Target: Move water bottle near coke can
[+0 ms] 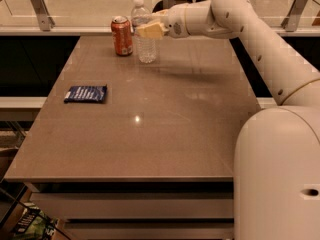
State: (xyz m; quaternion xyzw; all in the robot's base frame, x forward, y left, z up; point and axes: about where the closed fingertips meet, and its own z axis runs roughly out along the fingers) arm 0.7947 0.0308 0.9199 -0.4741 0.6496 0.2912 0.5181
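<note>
The water bottle (145, 46), clear and ribbed with a white cap, stands upright on the table at the far edge. The coke can (121, 36), orange-red with a silver top, stands just to its left, a small gap apart. My gripper (150, 30) reaches in from the right at the bottle's label height and covers its middle. The arm (235, 19) stretches from the right across the table's far side.
A flat dark blue packet (85, 93) lies on the left part of the brown table (160, 134). A ledge with metal posts (40, 4) runs behind the far edge. My white base (280, 179) fills the lower right.
</note>
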